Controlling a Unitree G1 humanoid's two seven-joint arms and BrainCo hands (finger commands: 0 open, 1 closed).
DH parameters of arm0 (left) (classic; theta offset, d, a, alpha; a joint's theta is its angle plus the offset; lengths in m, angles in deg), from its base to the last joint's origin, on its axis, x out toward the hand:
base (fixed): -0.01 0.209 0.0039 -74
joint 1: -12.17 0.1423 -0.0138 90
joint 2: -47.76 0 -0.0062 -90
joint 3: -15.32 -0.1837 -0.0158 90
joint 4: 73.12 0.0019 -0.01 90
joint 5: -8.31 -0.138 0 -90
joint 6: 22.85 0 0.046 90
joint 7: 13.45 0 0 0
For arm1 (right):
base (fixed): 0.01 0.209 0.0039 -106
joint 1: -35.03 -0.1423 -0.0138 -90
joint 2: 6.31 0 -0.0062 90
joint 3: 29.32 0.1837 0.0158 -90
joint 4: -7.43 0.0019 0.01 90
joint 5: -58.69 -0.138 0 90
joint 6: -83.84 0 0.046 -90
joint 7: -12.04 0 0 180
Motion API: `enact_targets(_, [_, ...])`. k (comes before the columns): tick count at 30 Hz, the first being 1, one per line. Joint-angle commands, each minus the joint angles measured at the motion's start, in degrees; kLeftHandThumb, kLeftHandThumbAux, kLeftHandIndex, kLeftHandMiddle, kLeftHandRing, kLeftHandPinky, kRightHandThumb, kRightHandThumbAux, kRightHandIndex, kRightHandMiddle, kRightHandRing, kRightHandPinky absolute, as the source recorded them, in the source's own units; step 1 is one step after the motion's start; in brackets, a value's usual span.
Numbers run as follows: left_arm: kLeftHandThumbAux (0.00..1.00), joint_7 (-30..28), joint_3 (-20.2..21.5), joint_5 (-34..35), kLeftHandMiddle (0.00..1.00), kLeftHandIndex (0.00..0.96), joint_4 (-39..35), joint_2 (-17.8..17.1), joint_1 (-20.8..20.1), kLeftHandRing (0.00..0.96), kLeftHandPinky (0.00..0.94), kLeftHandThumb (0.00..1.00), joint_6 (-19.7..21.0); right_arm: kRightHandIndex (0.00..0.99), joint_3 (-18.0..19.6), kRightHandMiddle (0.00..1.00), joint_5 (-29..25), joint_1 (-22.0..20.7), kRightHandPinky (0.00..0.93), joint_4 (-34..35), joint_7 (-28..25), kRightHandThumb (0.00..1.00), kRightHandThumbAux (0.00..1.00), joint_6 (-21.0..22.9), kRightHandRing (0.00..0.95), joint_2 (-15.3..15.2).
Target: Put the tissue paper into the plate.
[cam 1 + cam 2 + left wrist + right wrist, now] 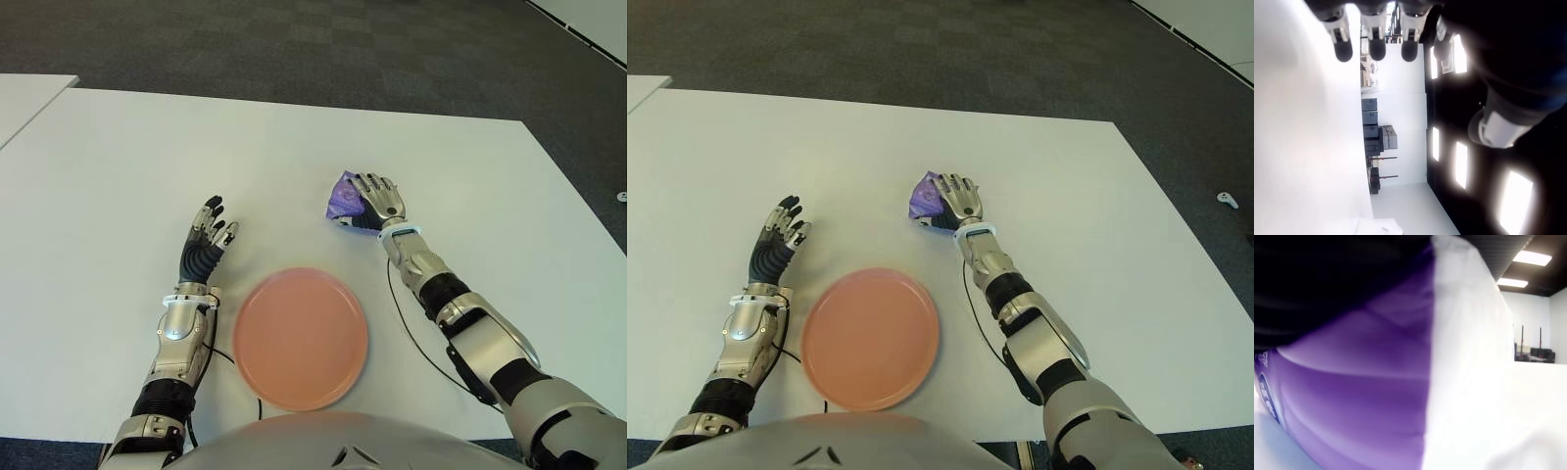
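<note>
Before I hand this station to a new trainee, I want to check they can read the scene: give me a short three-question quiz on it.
1. True or false: the tissue pack already lies in the pink plate.
2. Which hand is on the tissue pack? A) left hand B) right hand
3. Fill in: the plate sits on the white table between the robot's two ____.

Key: 1 false: it is on the table beyond the plate, under the right hand. 2 B: the left hand is open and holds nothing. 3 arms.
</note>
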Motion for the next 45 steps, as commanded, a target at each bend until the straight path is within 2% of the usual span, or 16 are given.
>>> enact_targets(1, [0.563,-0.4,-0.29,-1.39,0.0,0.0,5.08,-0.07,7.46,0.0,0.0,0.0,2.04,0.0,-4.26,0.0,0.77,7.04,0.0,-15.04,-1.78,0.486,0.25,0.13,0.0,3.68])
enact_targets(8, [0.558,0.38,-0.02,-1.88,0.0,0.0,5.03,-0.4,7.66,0.0,0.0,0.0,2.14,0.0,-3.29,0.0,-1.07,6.42,0.0,-18.0,-1.78,0.485,0.256,-0.32,0.0,5.02])
enact_targets(12, [0.563,0.7,0.19,-1.9,0.0,0.0,4.8,-0.39,7.81,0.0,0.0,0.0,2.59,0.0,-2.71,0.0,-2.32,6.36,0.0,-18.69,-2.09,0.458,0.291,-0.4,0.0,5.67])
enact_targets(25, [0.573,0.09,0.4,-1.28,0.0,0.0,3.5,-0.35,8.56,0.0,0.0,0.0,3.24,0.0,-2.06,0.0,-5.29,6.52,0.0,-19.76,-3.31,0.445,0.353,-1.87,0.0,6.14])
enact_targets(33, [0.573,0.06,0.44,-1.43,0.0,0.0,3.28,-0.57,8.8,0.0,0.0,0.0,3.39,0.0,-2.2,0.0,-5.77,6.61,0.0,-19.81,-3.04,0.452,0.355,-2.23,0.0,6.29])
enact_targets(39, [0.572,0.46,0.5,-1.73,0.0,0.0,2.95,-0.63,8.87,0.0,0.0,0.0,3.12,0.0,-2.73,0.0,-5.22,6.05,0.0,-18.62,-1.04,0.465,0.288,-1.78,0.0,6.67])
enact_targets(42, [0.571,0.55,0.56,-1.61,0.0,0.0,2.68,-0.54,8.74,0.0,0.0,0.0,3.51,0.0,-2.81,0.0,-4.78,5.93,0.0,-17.48,3.66,0.473,0.268,-0.92,0.0,6.88])
enact_targets(45, [0.569,0.53,0.52,-1.55,0.0,0.0,2.78,-0.41,8.71,0.0,0.0,0.0,3.73,0.0,-2.43,0.004,-5.07,6.37,0.026,-18.12,6.45,0.55,0.306,-1.18,0.007,7.07])
